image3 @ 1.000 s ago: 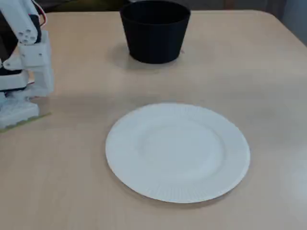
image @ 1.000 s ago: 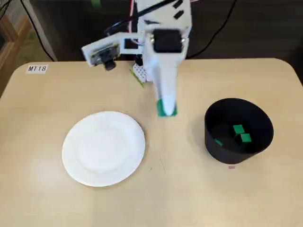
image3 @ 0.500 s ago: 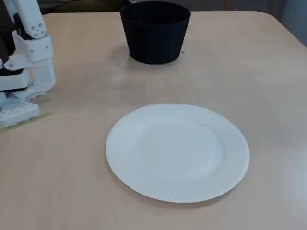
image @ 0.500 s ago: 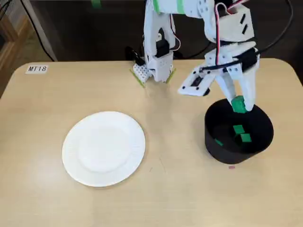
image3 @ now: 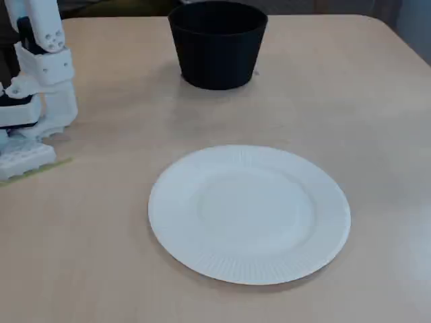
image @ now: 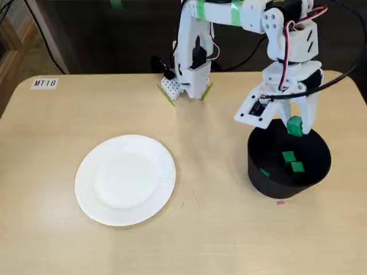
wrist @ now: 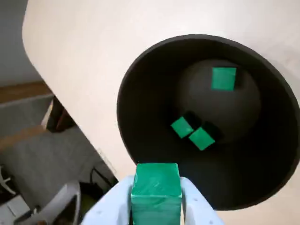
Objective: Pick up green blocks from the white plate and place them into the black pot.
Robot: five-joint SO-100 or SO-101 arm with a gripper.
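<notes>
My gripper [image: 295,127] hangs over the back rim of the black pot [image: 259,172], shut on a green block [image: 295,126]. In the wrist view the held green block [wrist: 155,190] sits between the white fingers [wrist: 196,206] at the bottom edge, above the pot's [wrist: 140,84] open mouth. Three green blocks [wrist: 223,78] lie on the pot's floor, two of them touching. The white plate [image: 125,179] is bare at the left; in a fixed view the plate [image3: 249,212] lies in front of the pot [image3: 217,44]. The gripper is out of that view.
The arm's white base [image: 186,86] stands at the table's back edge, also seen as the base [image3: 27,141] at the far left. A label reading MT18 [image: 45,83] is stuck at the back left corner. A small pink mark [image: 280,202] lies just before the pot.
The arm swung from the table's middle to the right, carrying the green block, and now holds it a little farther right over the pot's back rim. The plate and pot did not move.
</notes>
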